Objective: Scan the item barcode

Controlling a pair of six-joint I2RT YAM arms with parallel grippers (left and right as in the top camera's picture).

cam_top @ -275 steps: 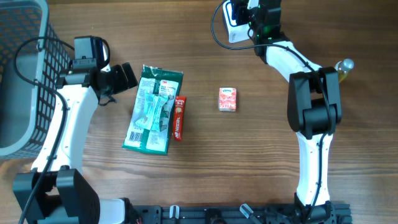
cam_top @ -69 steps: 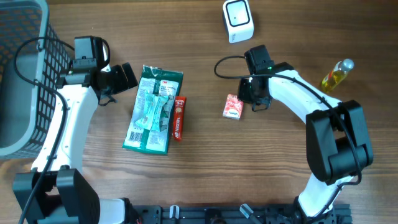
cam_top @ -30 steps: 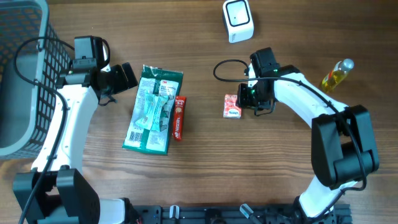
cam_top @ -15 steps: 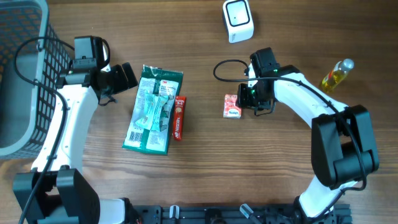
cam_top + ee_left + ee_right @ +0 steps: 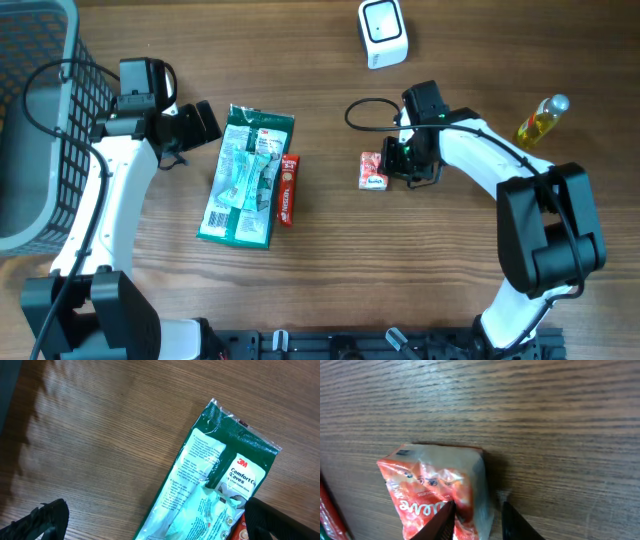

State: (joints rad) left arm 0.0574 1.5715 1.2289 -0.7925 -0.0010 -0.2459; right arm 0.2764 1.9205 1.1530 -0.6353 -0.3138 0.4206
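Reaching leftward, right tool (image 5: 477, 509) at red packet's edge

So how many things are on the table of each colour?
Green: 1, the glove packet
Red: 2, the thin stick packet and the small packet
White: 1, the scanner
Yellow: 1, the bottle
Grey: 1, the basket
Light teal: 1, the packet on the glove packet
Total: 7

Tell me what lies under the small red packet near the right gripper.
Only the wooden table shows around the red packet; its underside and the wood beneath it are covered by the packet itself. The right gripper straddles its edge, hiding that corner.
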